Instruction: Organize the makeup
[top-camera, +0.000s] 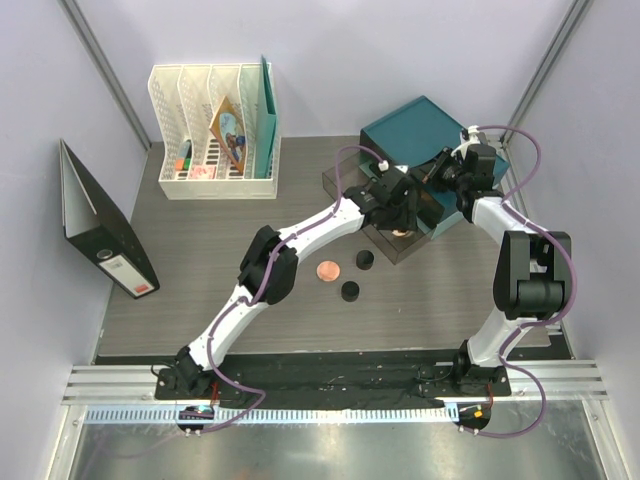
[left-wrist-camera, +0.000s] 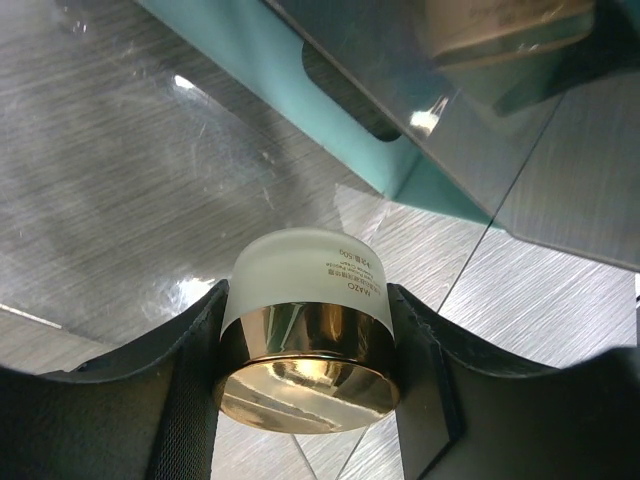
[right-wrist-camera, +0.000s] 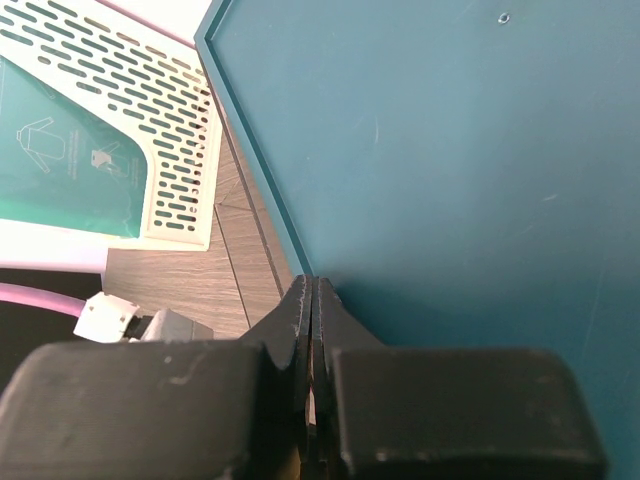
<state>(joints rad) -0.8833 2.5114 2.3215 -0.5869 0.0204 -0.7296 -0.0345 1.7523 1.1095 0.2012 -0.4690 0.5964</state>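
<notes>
Stretched far forward, the left gripper (left-wrist-camera: 310, 352) clamps the gold jar (left-wrist-camera: 300, 300), seemingly above a clear tray (top-camera: 393, 250). The right gripper (right-wrist-camera: 312, 325), fingers together, sits at the teal box (right-wrist-camera: 450, 150) edge, elbow raised.

Just in front of the teal box (top-camera: 425, 135) room is tightest. The left gripper (left-wrist-camera: 308, 292) (a gold jar (left-wrist-camera: 305, 360) fills its jaws) hangs over a smoked clear tray (top-camera: 395, 248) whose walls are hard to trace from above, and the right gripper (right-wrist-camera: 312, 295) sits at the box's edge. Nearer and left of the box, a coral compact (top-camera: 328, 270), a black pot (top-camera: 364, 260) and a second black pot (top-camera: 350, 291) stand apart with gaps between them, and far left a white file rack (top-camera: 215, 130) and black binder (top-camera: 105, 235) close that side.
</notes>
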